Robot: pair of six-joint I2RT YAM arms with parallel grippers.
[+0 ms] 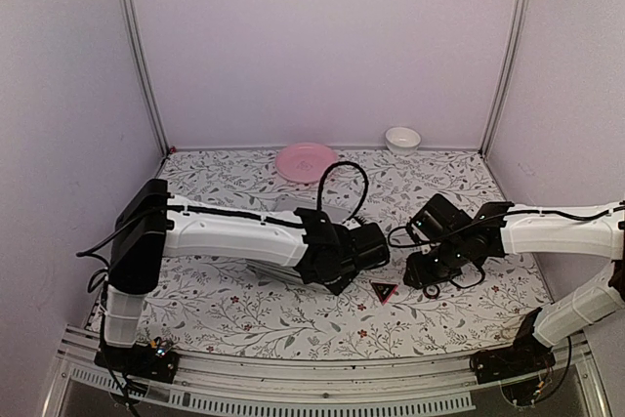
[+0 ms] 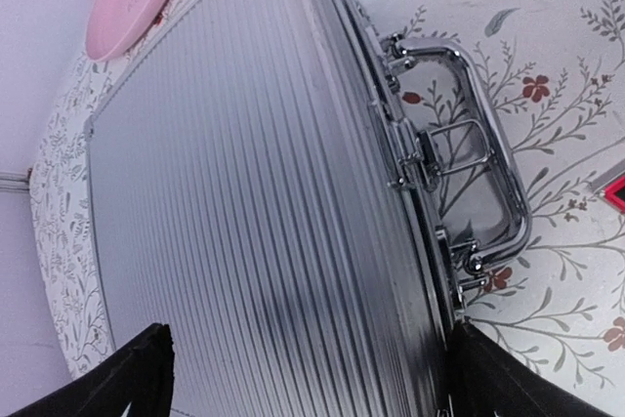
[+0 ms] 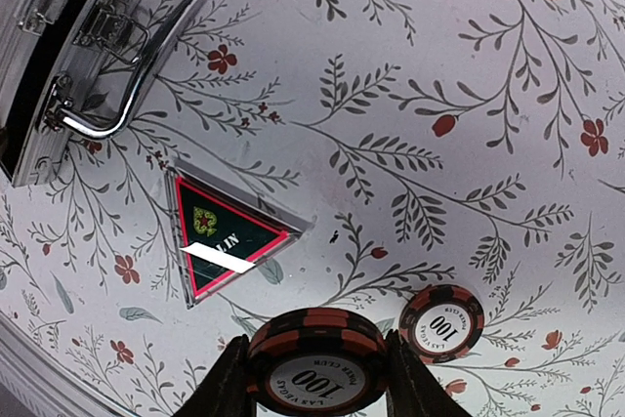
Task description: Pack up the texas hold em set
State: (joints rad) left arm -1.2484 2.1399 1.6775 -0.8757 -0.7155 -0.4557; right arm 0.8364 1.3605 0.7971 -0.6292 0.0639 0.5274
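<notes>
The right gripper (image 3: pixel 314 378), at the bottom edge of its wrist view, is clamped on a red-and-black chip stack (image 3: pixel 314 344) whose top face reads "100" and "LAS VEGAS". A loose chip (image 3: pixel 441 322) with the same print lies flat just to its right, apart from it. The black-and-red triangle (image 3: pixel 227 238), centre left, shows "LIN"; the upper right is only floral tabletop (image 3: pixel 488 95). The ribbed silver case (image 2: pixel 254 202) fills the left wrist view, its handle (image 2: pixel 483 192) at the right edge. The left gripper (image 2: pixel 312 383) is spread wide, holding nothing.
</notes>
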